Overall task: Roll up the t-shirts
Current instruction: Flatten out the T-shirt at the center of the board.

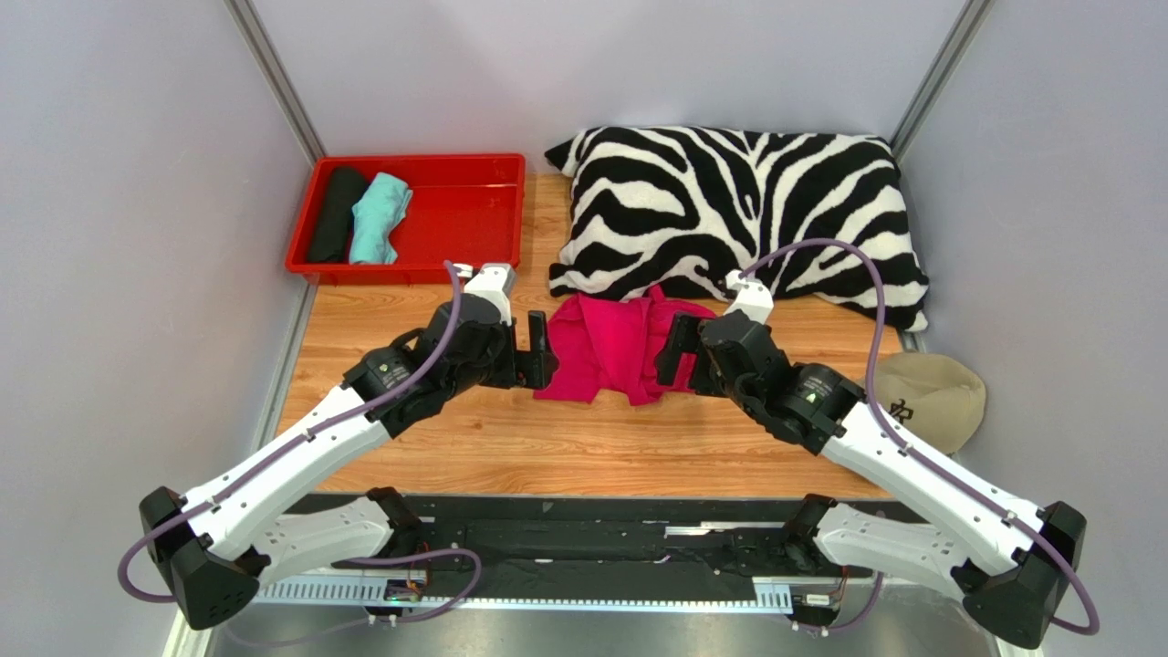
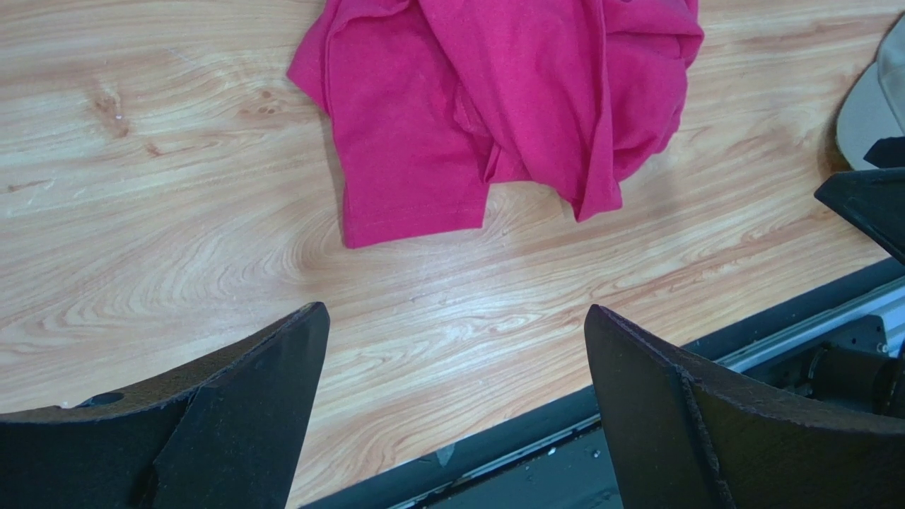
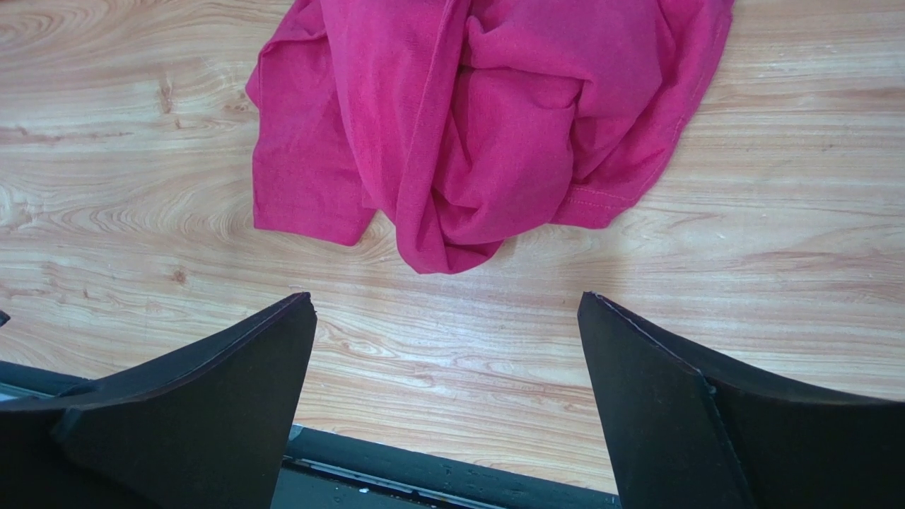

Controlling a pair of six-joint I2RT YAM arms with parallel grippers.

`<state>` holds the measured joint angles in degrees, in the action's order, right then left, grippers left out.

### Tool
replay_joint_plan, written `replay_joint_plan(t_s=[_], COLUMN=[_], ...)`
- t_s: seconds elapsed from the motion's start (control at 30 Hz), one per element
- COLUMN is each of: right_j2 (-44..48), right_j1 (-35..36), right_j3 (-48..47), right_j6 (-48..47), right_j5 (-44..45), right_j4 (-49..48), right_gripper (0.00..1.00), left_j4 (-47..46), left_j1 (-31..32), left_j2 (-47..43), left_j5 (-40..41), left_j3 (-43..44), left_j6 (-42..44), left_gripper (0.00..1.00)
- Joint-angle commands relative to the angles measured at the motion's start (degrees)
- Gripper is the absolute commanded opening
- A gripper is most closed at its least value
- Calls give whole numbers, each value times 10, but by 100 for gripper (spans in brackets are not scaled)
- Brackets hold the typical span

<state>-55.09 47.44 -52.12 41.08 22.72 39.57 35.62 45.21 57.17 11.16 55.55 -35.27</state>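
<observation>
Both wrist views cut off the pink t-shirt.

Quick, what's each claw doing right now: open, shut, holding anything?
Left claw: open, holding nothing, short of the crumpled pink t-shirt.
Right claw: open, holding nothing, on the shirt's other side.

A lab robot cell: plain grey panel walls box in a wooden table.

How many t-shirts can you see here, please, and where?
3. A crumpled pink t-shirt lies on the table; a black roll and a teal roll sit side by side in the red tray. Others may be hidden.
</observation>
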Motion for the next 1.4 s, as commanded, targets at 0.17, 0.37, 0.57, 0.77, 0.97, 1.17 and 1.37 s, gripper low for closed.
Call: replay_joint_plan(t_s=[0.17, 0.37, 0.57, 0.77, 0.97, 1.17, 1.37], right_j2=[-56, -133, -232, -301, -331, -331, -329], right_j1=[-2, -2, -2, -2, 0, 1, 0], right_j3=[-5, -18, -45, -55, -70, -83, -106], right_j6=[-24, -39, -56, -53, -38, -43, -55], right_j5=[-36, -48, -51, -65, -58, -43, -29], right_j4=[-48, -67, -100, -127, -126, -115, -89], right_gripper=[98, 96, 92, 85, 66, 32, 7], left_j4=[-9, -43, -98, -198, -260, -201, -142], left_j1=[-39, -89, -105, -105, -103, -81, -67], left_j2=[-27, -41, -14, 73, 217, 295, 322], left_j5=[-81, -133, -174, -192, -177, -78, 22], left_j3=[-18, -60, -119, -154, -125, -59, -29], left_j6=[-25, -38, -67, -104, -132, -128, -129], left_gripper=[99, 99, 98, 93, 82, 72, 65])
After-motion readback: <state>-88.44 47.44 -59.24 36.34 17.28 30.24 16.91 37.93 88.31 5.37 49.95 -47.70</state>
